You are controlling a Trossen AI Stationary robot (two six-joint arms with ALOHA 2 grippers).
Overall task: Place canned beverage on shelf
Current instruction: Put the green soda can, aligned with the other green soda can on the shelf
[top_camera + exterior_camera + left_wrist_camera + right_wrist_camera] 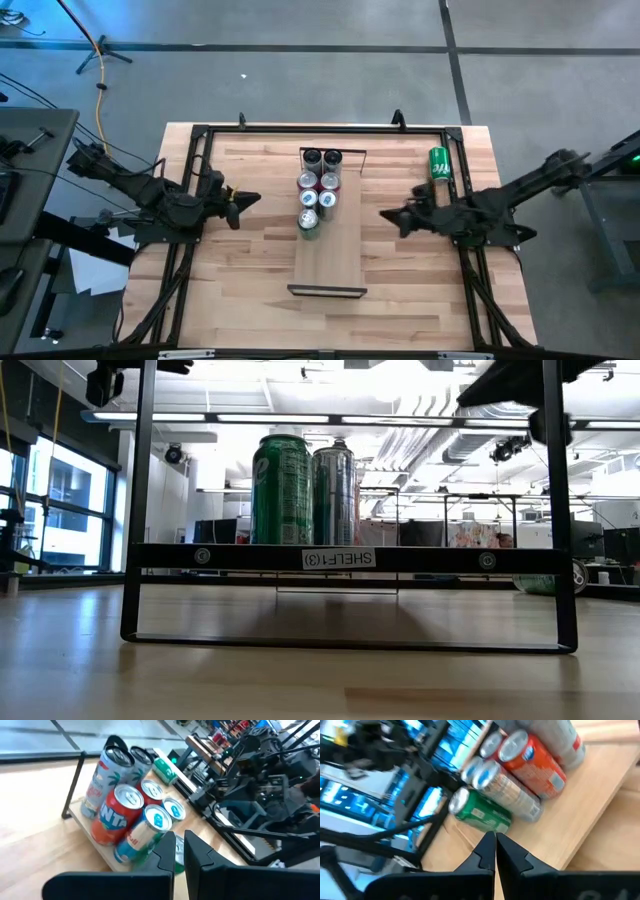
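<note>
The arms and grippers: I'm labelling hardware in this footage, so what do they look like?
Both arms are black, built of angular jointed segments with dark cables running along them. The left gripper and right gripper each end in two dark, tapered, wedge-shaped fingers. No markings or labels are visible on them.

shelf between left gripper and right gripper | cans clustered on its far half, between both claws | lone can lies on the table beyond the right gripper
</note>
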